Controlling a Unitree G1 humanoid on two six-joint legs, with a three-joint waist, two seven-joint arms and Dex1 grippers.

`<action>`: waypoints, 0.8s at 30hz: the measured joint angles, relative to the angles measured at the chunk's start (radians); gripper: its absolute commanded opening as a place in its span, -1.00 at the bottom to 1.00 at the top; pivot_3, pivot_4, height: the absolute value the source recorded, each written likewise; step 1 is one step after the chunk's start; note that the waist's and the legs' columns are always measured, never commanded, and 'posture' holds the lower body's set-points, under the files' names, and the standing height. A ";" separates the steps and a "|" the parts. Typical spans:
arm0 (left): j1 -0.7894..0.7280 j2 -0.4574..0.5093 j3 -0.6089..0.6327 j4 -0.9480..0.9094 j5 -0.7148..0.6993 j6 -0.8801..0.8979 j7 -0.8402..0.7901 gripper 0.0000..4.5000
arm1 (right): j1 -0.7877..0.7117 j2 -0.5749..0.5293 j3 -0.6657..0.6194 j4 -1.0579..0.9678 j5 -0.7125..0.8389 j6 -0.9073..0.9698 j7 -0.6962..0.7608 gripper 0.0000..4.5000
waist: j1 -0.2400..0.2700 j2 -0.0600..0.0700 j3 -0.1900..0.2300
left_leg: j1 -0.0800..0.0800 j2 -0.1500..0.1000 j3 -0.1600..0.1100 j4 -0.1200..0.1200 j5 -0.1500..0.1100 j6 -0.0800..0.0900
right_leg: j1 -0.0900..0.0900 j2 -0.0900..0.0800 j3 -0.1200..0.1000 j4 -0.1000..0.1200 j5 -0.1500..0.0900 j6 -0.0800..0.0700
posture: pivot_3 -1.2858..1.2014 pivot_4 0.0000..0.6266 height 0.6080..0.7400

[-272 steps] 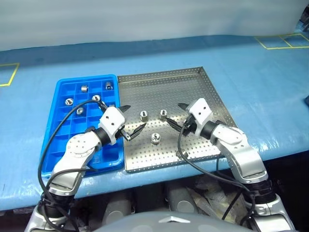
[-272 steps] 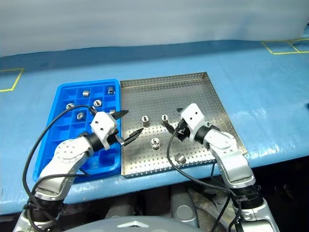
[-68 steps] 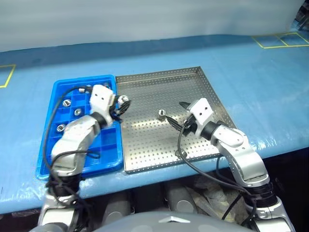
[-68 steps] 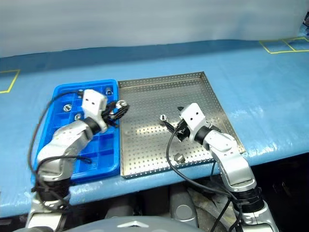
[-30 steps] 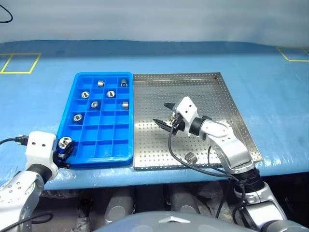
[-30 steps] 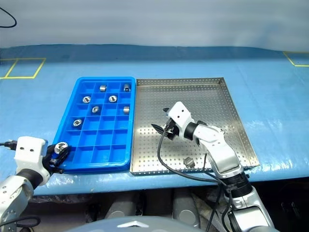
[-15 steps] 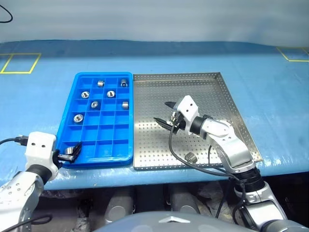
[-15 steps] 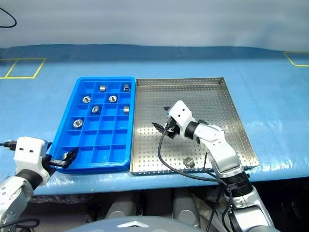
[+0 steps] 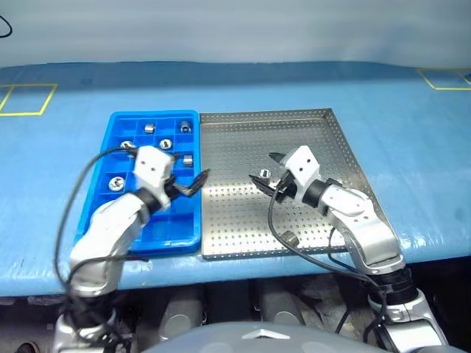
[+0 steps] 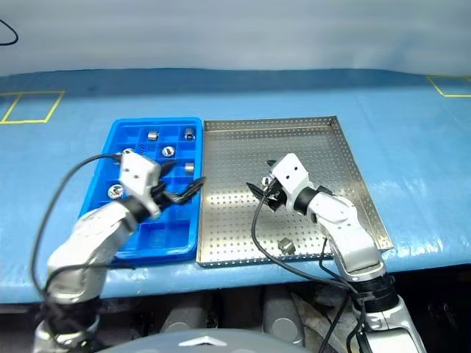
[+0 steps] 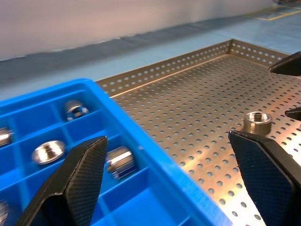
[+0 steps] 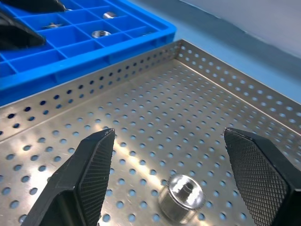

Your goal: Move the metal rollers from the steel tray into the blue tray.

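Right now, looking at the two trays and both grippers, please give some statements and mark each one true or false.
1. Two metal rollers lie in the steel tray. True.
2. The left gripper holds a roller. False: its fingers are open and empty.
3. The blue tray holds no rollers. False: several sit in its compartments.
4. The right gripper is open, with a roller between its fingers. True.

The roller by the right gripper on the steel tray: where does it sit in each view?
Left eye view: roller at the right gripper's fingertips, mid steel tray.
Right eye view: same spot.
Left wrist view: upright on the perforated floor.
Right wrist view: close, between the fingers.
Shared landmark: the blue tray beside the steel tray.
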 measured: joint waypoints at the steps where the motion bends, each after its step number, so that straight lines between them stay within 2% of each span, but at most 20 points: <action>1: -0.022 -0.005 -0.031 0.041 0.010 -0.013 -0.006 0.99 | 0.011 -0.003 -0.015 -0.014 -0.004 0.007 -0.012 0.75 | -0.009 0.000 0.000 | 0.000 0.000 0.000 0.000 0.000 0.000 | 0.000 0.000 0.000 0.000 0.000 0.001 | -0.19 -0.52 1.00; 6: -0.123 -0.056 -0.129 0.235 0.043 -0.087 -0.050 0.99 | 0.062 -0.021 -0.081 -0.059 -0.017 0.043 -0.065 0.75 | -0.062 0.000 0.000 | 0.000 0.001 0.001 0.000 -0.003 0.006 | -0.001 0.000 0.001 0.000 0.003 0.006 | -0.25 -0.52 1.00; 13: -0.199 -0.100 -0.181 0.378 0.078 -0.128 -0.072 0.99 | 0.099 -0.020 -0.083 -0.108 -0.018 0.065 -0.084 0.75 | -0.132 0.001 0.000 | 0.000 0.000 0.001 0.001 -0.004 0.006 | -0.001 0.001 0.002 0.000 0.004 0.009 | -0.26 -0.52 1.00; 24: -0.259 -0.139 -0.222 0.483 0.164 -0.128 -0.033 0.99 | 0.102 -0.016 -0.081 -0.119 -0.018 0.078 -0.096 0.75 | -0.194 0.001 0.000 | 0.000 0.000 0.001 0.002 -0.004 0.007 | -0.001 0.001 0.004 0.000 0.005 0.011 | -0.26 -0.52 1.00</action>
